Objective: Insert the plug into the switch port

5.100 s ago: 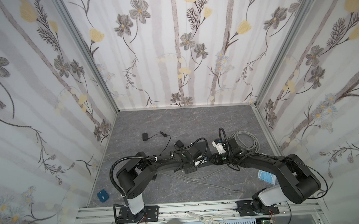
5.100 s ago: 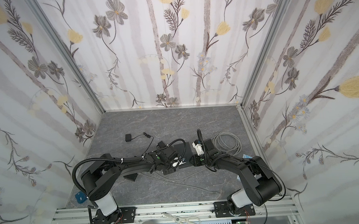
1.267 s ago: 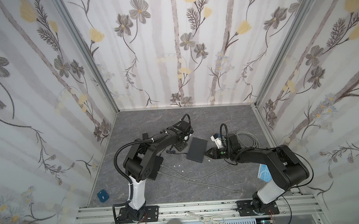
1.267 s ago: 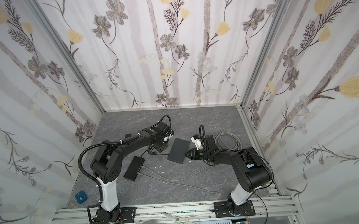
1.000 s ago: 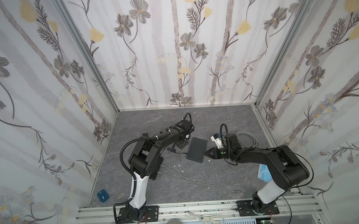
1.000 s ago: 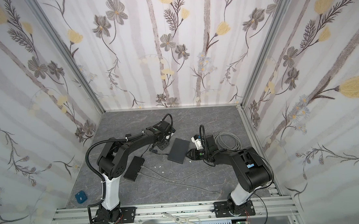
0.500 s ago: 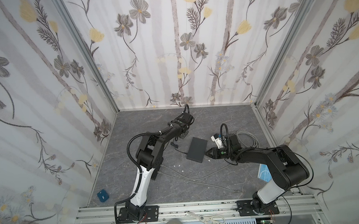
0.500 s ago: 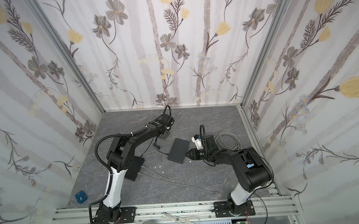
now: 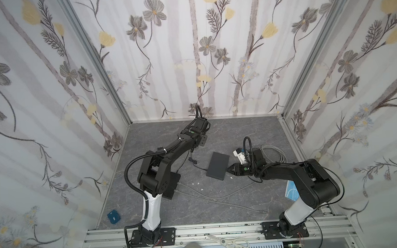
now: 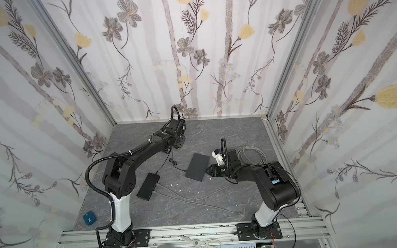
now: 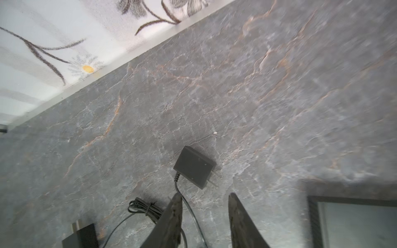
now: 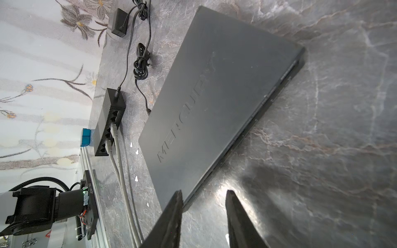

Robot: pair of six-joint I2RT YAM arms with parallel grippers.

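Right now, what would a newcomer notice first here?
The flat dark switch lying mid-table draws the eye, with the right gripper open at its edge. Farther back, the left gripper hangs open over a small black power adapter.

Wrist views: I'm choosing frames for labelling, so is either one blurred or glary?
Left wrist view: tabletop smeared with blur away from the fairly crisp power adapter. Right wrist view: sharp, switch lettering legible, one bright glare patch on the tabletop.
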